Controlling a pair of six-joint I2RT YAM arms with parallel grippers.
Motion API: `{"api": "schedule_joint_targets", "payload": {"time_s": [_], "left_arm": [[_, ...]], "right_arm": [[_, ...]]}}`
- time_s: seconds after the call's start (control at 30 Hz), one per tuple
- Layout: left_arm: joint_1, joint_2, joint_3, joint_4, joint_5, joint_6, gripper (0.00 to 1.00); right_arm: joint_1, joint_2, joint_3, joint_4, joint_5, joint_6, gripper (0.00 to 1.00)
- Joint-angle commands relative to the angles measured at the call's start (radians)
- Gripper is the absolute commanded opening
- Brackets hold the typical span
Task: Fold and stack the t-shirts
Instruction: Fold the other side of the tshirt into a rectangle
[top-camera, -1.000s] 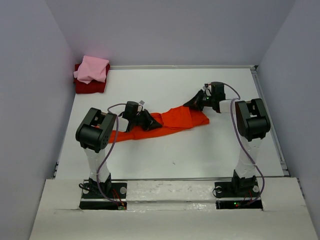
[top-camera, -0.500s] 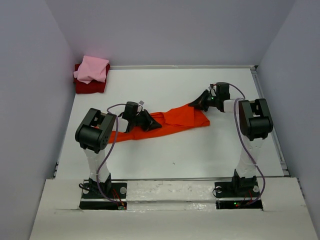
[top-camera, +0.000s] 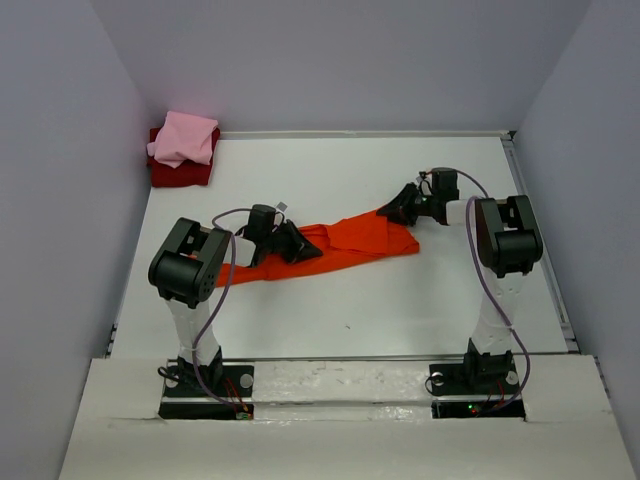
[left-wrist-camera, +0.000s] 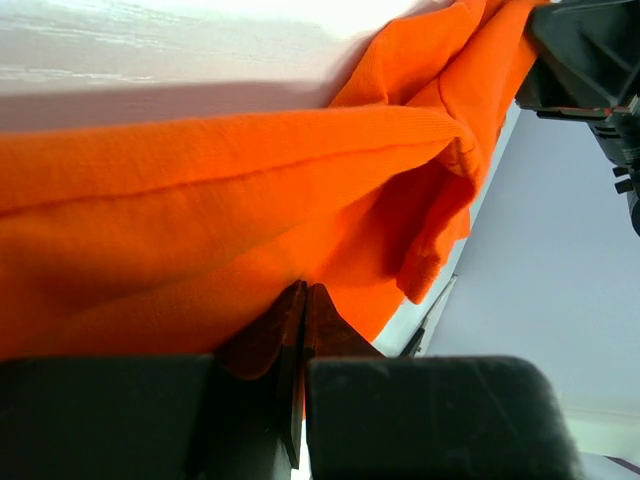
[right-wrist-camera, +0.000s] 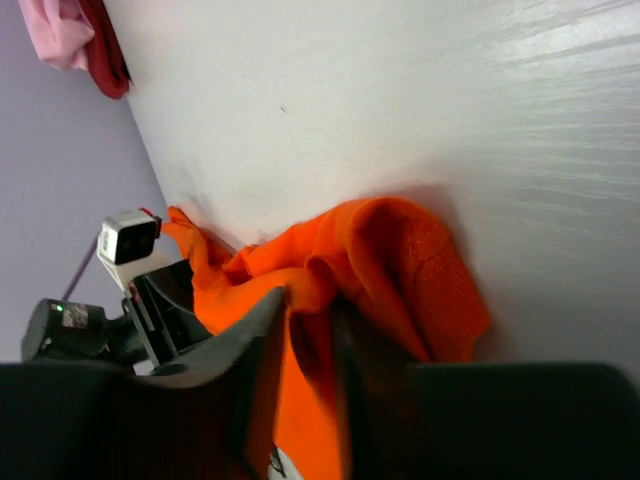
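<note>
Left gripper (left-wrist-camera: 303, 297) is pressed together, its tips on the orange-red t-shirt (top-camera: 352, 237). Right gripper (right-wrist-camera: 310, 300) is nearly closed with cloth in the narrow gap, probably a pinch. The shirt is strung as a band, long axis left-near to right-far across the desk (top-camera: 350, 300). Only the top view shows the full span. The pink t-shirt (top-camera: 185, 138) sits on the dark red t-shirt (top-camera: 180, 176) in the far-left corner.
</note>
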Motion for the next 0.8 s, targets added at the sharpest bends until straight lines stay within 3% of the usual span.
{"api": "schedule_joint_targets", "payload": {"time_s": [0.0, 0.03, 0.07, 0.23, 0.4, 0.67, 0.77], "left_arm": [[0.008, -0.016, -0.045, -0.108, -0.064, 0.046, 0.11], [0.008, -0.016, -0.047, -0.108, -0.064, 0.048, 0.11], [0.006, -0.019, -0.047, -0.108, -0.062, 0.048, 0.11], [0.006, -0.019, -0.044, -0.104, -0.059, 0.046, 0.11], [0.006, -0.014, -0.027, -0.101, -0.048, 0.041, 0.11], [0.005, -0.004, 0.050, -0.084, 0.008, 0.058, 0.12], [0.005, -0.013, 0.093, -0.108, 0.030, 0.089, 0.12]], "right_arm": [[-0.014, 0.026, 0.044, 0.019, 0.009, -0.029, 0.38], [-0.014, 0.029, 0.043, 0.018, 0.006, -0.031, 0.44], [-0.014, 0.026, 0.041, 0.018, 0.006, -0.031, 0.56], [-0.023, -0.040, 0.040, -0.051, 0.033, -0.066, 0.77], [-0.043, -0.129, 0.103, -0.302, 0.081, -0.181, 0.77], [-0.043, -0.296, 0.038, -0.478, 0.132, -0.242, 0.75], [-0.043, -0.375, 0.003, -0.496, 0.121, -0.228, 0.67]]}}
